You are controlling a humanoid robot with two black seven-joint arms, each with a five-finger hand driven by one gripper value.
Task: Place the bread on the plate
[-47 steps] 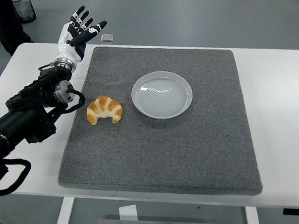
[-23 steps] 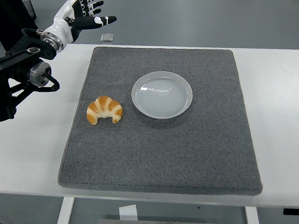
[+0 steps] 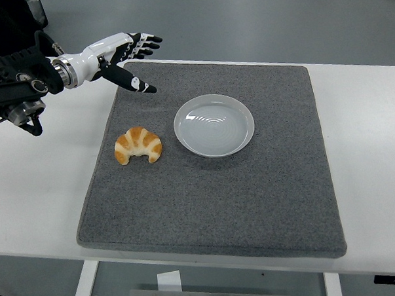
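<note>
A golden croissant lies on the left part of the grey mat. To its right sits a white round plate, with nothing on it. My left hand hovers over the mat's far left corner, well behind the croissant. Its fingers are spread and the thumb points down toward the mat; it holds nothing. The right arm does not show.
The grey mat covers most of the white table. Bare table runs along the mat's left and right sides. The black forearm comes in from the upper left.
The left arm swung up and back, then came forward and right. The hand has rotated from fingers up to fingers reaching out level over the mat's far left corner. Croissant and plate have not moved.
</note>
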